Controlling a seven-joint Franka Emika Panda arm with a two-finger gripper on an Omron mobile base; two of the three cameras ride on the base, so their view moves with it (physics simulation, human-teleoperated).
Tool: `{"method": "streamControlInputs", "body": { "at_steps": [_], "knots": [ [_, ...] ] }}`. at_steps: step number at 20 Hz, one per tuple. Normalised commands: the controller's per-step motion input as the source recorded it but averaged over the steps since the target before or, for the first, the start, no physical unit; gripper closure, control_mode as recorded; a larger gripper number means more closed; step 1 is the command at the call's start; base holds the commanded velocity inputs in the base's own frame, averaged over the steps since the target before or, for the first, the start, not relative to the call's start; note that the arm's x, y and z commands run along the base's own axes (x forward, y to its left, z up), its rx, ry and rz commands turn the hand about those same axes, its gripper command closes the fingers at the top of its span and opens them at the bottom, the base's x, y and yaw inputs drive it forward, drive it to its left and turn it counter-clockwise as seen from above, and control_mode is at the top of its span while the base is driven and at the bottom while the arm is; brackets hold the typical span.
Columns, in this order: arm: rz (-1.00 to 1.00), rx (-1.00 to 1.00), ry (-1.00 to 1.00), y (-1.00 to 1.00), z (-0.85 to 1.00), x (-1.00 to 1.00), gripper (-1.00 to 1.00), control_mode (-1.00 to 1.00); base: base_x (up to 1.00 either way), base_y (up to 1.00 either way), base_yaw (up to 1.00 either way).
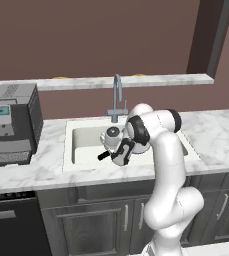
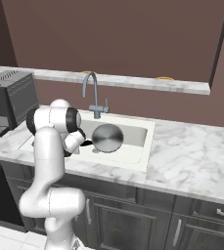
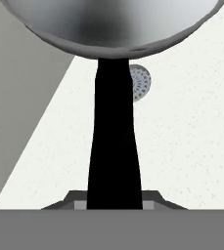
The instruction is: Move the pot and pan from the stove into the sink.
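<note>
A: Where's the pan (image 2: 107, 137) right now?

B: I see it over the sink (image 2: 135, 155), tipped so its round silver underside faces the right base camera. In the hand view the bowl sits at the top and its black handle (image 3: 114, 141) runs straight down to the fingertips.

A: And the gripper (image 1: 120, 152)?

B: Narrow, clamped on that handle. From my left base view it hangs just above the basin's front half, with the handle end poking out to the left of it.

A: What's under the pan?

B: The off-white basin floor, with the drain (image 3: 141, 83) peeking out beside the handle. One darker basin wall shows along the left of the hand view.

A: Around the sink?

B: The faucet (image 1: 117, 98) stands at the back rim, behind the pan. The marble counter (image 2: 196, 156) spreads to both sides. A coffee machine (image 1: 13, 122) stands on the counter, well apart to the left, with a small blue screen; I can't read any writing or brand on it. A shelf (image 1: 151, 79) runs along the wall behind.
</note>
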Motion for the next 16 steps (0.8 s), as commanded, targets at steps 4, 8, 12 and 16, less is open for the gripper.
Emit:
{"method": "streamControlInputs", "body": {
  "at_steps": [4,8,12,16],
  "knots": [
    [-0.02,0.0,0.0,0.0,0.0,0.15,-1.0,-1.0,0.0,0.0,0.0],
    [-0.03,0.0,0.0,0.0,0.03,0.18,-1.0,-1.0,0.0,0.0,0.0],
    [-0.05,0.01,0.0,0.0,0.24,0.13,-1.0,-1.0,0.0,0.0,0.0],
    [-0.04,0.01,0.0,0.0,0.4,0.08,-1.0,-1.0,0.0,0.0,0.0]
  ]
}}
